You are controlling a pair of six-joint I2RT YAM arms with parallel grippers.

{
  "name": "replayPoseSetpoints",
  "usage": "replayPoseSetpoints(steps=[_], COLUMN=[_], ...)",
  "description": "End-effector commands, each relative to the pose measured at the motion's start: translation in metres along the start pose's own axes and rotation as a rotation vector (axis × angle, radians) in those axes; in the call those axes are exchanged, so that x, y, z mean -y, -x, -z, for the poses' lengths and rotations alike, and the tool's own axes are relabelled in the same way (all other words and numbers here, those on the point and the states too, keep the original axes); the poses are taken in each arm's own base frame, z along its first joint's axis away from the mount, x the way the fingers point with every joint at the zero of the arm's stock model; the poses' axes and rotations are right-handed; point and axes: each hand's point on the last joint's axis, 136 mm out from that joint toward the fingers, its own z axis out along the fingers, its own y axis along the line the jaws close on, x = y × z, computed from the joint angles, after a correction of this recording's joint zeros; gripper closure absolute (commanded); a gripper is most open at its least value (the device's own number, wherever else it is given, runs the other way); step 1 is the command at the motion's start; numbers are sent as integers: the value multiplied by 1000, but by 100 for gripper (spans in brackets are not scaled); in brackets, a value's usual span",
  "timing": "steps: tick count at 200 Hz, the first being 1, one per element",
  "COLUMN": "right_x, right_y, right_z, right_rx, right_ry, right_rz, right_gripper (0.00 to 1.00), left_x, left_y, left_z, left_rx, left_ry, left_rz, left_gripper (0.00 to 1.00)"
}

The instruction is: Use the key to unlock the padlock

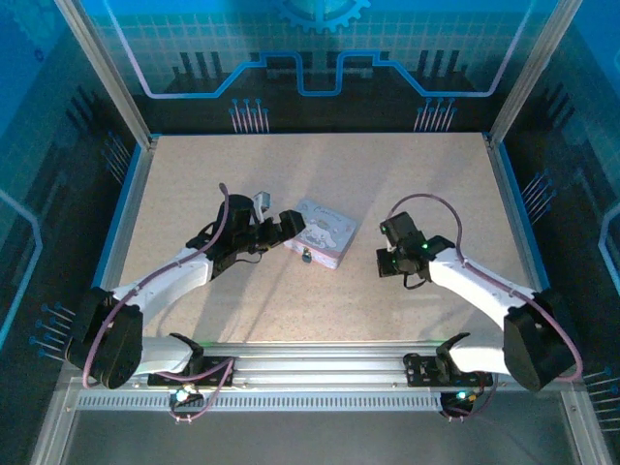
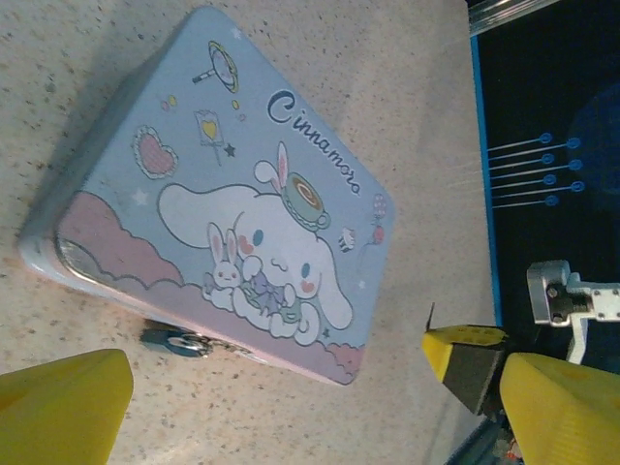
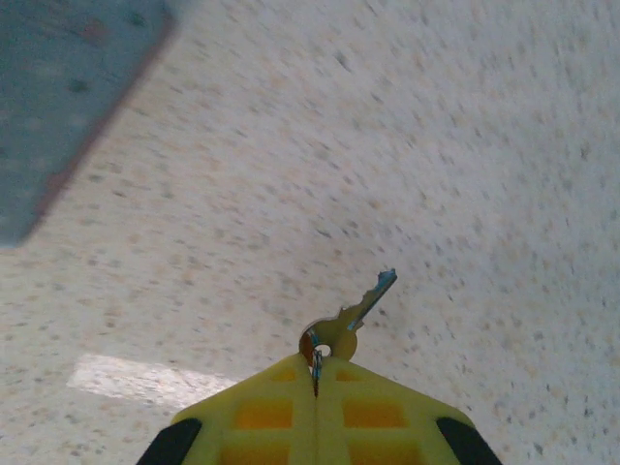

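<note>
The padlock (image 2: 174, 341) is a tiny bluish-grey body with a shiny shackle. It hangs at the front edge of a pale lavender cartoon tin (image 2: 242, 194) and rests on the table. In the top view the padlock (image 1: 306, 256) is a dark speck at the tin's (image 1: 325, 232) near side. My left gripper (image 2: 281, 383) is open, its yellow fingers (image 2: 63, 407) spread wide on either side below the tin, with nothing between them. My left gripper (image 1: 288, 223) sits by the tin's left edge. My right gripper (image 3: 317, 366) is shut on the key (image 3: 354, 312), pinching its round head, and the blade points up and right over bare table. My right gripper (image 1: 387, 262) is right of the tin.
The speckled beige table (image 1: 320, 310) is framed by blue walls and metal posts. A corner of the tin (image 3: 68, 97) is blurred at the upper left of the right wrist view. Open tabletop lies between the key and the tin.
</note>
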Motion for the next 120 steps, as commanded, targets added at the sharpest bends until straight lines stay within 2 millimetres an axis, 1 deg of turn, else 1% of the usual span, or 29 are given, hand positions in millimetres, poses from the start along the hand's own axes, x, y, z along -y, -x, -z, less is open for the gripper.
replayPoseSetpoints(steps=[1,25,51,80,120], right_x=[-22,-43,-65,-86,-105], right_y=[28,49,60,57,51], right_z=[18,37,50,58,61], right_rx=[148,276,388,464,534], right_ry=[62,132,205,286,312], right_rz=[139,242,350,455,573], right_gripper=[100,100,100,100,100], left_x=[23,37,56,74,95], left_y=[-5,-5,-6,-10,-18], left_z=[-1,-6,-11,-15,-20], left_rx=[-28,-44,-68,-89,-112], left_ry=[-104,-154,-214,-262,-310], left_rz=[36,31,16,-4,-46], left_gripper=[3,7,15,20,28])
